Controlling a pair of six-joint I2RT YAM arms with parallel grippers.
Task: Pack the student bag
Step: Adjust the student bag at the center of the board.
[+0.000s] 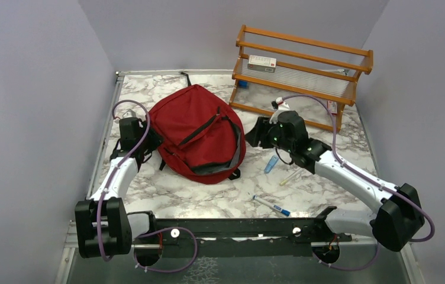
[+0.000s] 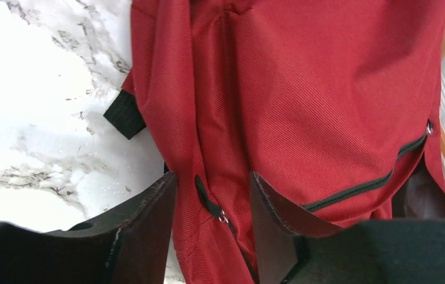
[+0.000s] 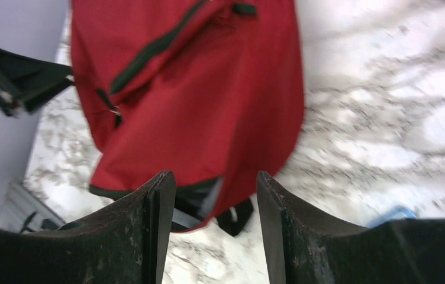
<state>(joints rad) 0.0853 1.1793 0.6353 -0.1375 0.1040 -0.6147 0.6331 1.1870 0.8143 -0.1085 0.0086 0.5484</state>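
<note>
The dark-red student bag (image 1: pixel 199 133) lies flat on the marble table, with its grey-lined opening (image 1: pixel 227 164) at the near right. My left gripper (image 1: pixel 149 141) is at the bag's left edge. In the left wrist view it (image 2: pixel 213 190) is open, its jaws straddling a fold of the bag (image 2: pixel 303 89) with a black zipper pull (image 2: pixel 210 201) between them. My right gripper (image 1: pixel 253 134) hovers just right of the bag. In the right wrist view it (image 3: pixel 216 184) is open and empty above the bag's (image 3: pixel 190 94) lower corner.
A wooden rack (image 1: pixel 303 71) stands at the back right with a small box (image 1: pixel 261 63) on its shelf. A blue tube (image 1: pixel 271 164), a pale stick (image 1: pixel 288 177) and a pen (image 1: pixel 271 206) lie on the table right of the bag.
</note>
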